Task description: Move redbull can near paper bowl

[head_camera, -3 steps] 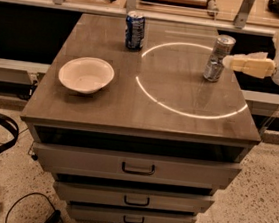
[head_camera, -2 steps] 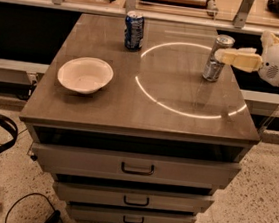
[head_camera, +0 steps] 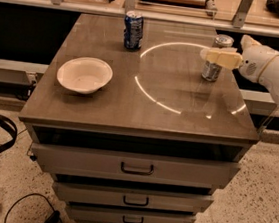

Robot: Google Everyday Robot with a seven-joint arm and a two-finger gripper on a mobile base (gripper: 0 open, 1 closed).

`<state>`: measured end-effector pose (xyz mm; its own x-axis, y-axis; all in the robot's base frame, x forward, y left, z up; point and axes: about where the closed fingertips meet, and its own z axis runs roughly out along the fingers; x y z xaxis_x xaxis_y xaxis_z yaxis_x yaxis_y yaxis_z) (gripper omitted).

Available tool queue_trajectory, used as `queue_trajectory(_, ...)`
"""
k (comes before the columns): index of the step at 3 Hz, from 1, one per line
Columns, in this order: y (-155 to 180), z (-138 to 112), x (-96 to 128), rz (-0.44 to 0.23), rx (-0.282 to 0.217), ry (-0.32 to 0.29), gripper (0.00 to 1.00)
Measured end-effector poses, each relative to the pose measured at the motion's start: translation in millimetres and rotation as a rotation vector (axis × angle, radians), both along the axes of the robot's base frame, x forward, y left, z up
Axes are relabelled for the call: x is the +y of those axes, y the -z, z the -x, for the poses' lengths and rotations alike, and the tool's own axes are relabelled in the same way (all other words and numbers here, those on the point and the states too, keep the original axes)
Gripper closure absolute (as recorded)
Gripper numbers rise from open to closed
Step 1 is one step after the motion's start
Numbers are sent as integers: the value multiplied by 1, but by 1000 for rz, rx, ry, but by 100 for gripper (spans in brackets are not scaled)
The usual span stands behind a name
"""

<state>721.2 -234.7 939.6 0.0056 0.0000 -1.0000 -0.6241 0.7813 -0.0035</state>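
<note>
- While the can (head_camera: 212, 71) kept its place near the right edge of the tabletop (head_camera: 145, 109), toward the back right corner, the gripper (head_camera: 211, 53) had advanced from the right within the last second, from beside the can to across its upper half.
- The gripper had not yet clamped on the can.
- The bowl (head_camera: 70, 78) lay near the left edge, well apart from the can; a blue can (head_camera: 133, 30) stood by the back edge.
- Judged from this, the reach was complete and the carry toward the bowl had not begun.
</note>
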Motion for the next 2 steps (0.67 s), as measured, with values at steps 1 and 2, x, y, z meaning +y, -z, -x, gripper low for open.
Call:
queue_trajectory(1, 16, -10, 8, 16, 35, 0, 33)
queue_trajectory(2, 15, -10, 11, 15, 33, -5, 56)
